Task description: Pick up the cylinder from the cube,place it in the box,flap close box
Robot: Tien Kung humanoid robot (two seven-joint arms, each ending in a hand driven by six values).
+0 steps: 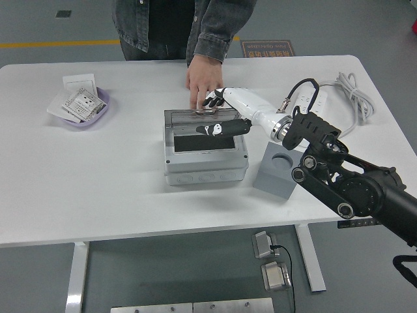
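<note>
The grey box [205, 163] stands mid-table, its clear hinged flap [182, 121] tilted low over the dark opening. My right hand [207, 116], white with black fingers, reaches in from the right and lies open on the flap, thumb [221, 128] stretched along its front, holding nothing. A person's hand [203, 79] rests its fingers on the flap's rear edge. The grey cube [279, 173] sits right of the box, and its round top socket [281, 157] is empty. I cannot see the cylinder. My left arm is out of view.
A purple bowl [85, 107] with paper cards stands at the far left, a white card [79, 81] behind it. A coiled white cable [350, 91] lies at the far right. My right forearm [345, 182] hangs over the cube and the table's right front.
</note>
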